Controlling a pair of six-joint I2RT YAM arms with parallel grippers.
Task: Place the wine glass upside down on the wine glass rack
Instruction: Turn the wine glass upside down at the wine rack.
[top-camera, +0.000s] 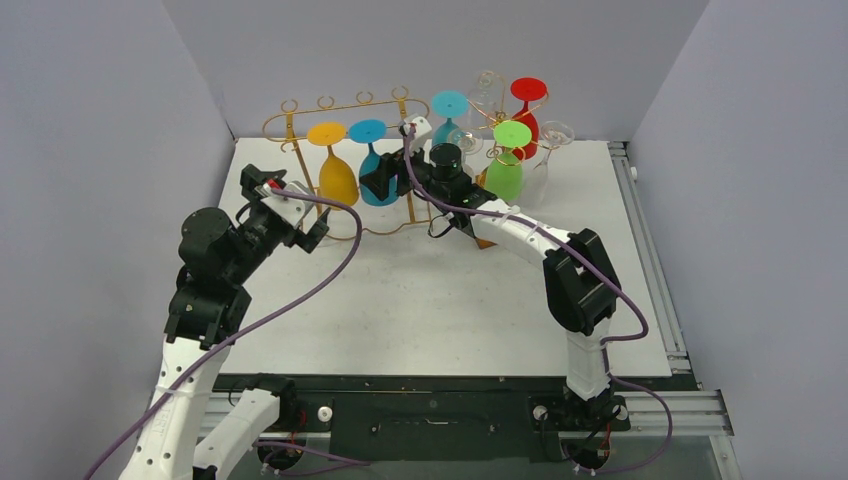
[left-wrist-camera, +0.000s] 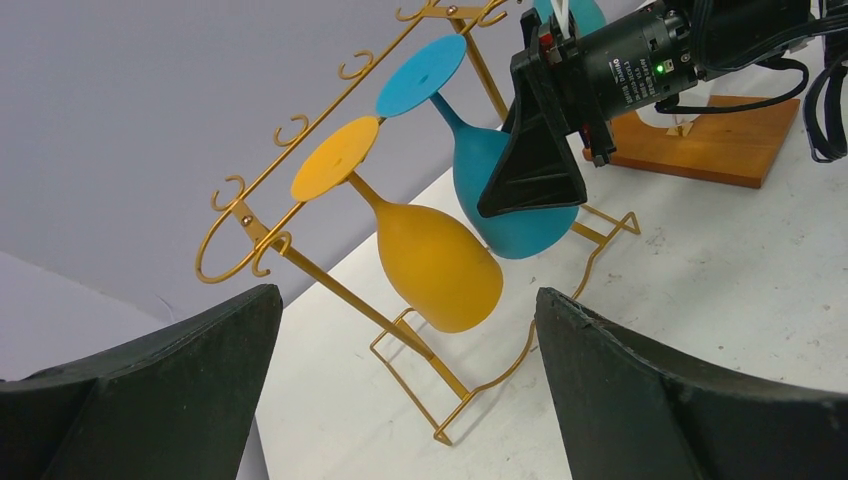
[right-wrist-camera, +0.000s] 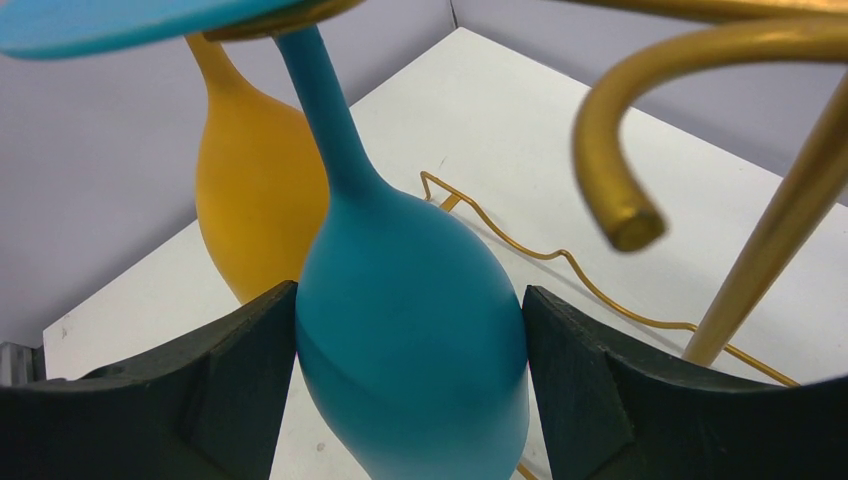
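At the rack (left-wrist-camera: 330, 287): blue wine glass (right-wrist-camera: 410, 350) is hanging bowl-down, stem vertical.
Right gripper (right-wrist-camera: 410, 300): is opening to let go of its bowl, fingers on both sides.
Left gripper (left-wrist-camera: 405, 300): is gaping wide, holding nothing, hovering farther away.

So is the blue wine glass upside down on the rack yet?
Upside down: the blue wine glass hangs bowl-down, foot in the gold rack, right end effector letting go of the bowl.

The teal wine glass (right-wrist-camera: 410, 330) hangs upside down, foot caught on the gold rack (right-wrist-camera: 632, 222) — bowl lowest.
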